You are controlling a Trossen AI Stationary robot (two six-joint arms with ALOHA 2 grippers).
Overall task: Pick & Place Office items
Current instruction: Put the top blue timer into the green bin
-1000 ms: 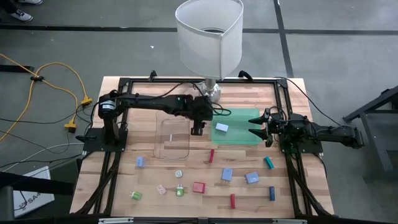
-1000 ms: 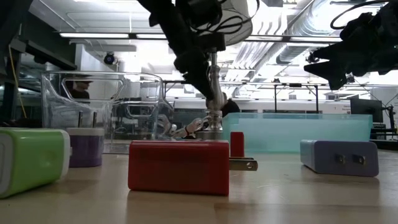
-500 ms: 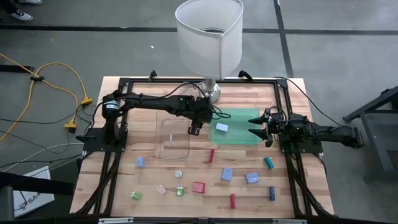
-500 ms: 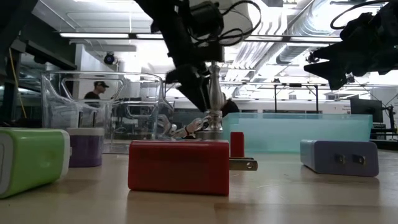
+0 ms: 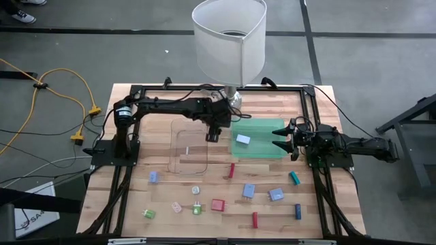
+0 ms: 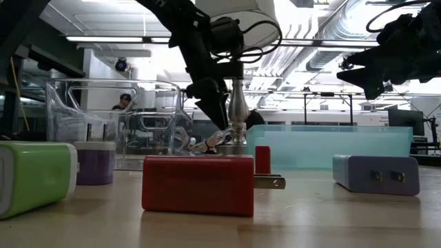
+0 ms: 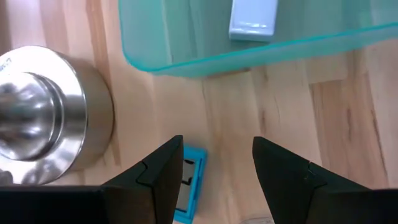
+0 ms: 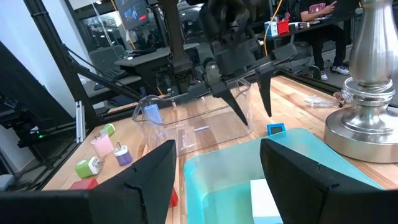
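My left gripper (image 5: 212, 136) hangs open above the wood between the clear tray (image 5: 191, 151) and the green tray (image 5: 262, 129), close to the lamp base (image 7: 50, 118), fingers slanting down. A small blue item (image 7: 189, 183) lies flat on the table below it, partly behind one finger, untouched. A pale blue item (image 7: 252, 18) lies in the green tray. Several office items lie near the front edge, among them a red block (image 5: 218, 205) and a red stick (image 5: 231, 170). My right gripper (image 5: 278, 139) waits open and level at the green tray's right side.
A tall lamp with a white shade (image 5: 228, 41) stands at the far middle, its metal base (image 5: 232, 100) just beyond my left gripper. A black frame (image 5: 136, 92) runs round the table. Bare wood lies between the two trays and the scattered items.
My left gripper has moved toward the table's far edge, nearer the lamp base, and sunk a little. It has stayed open. Nothing on the table has moved.
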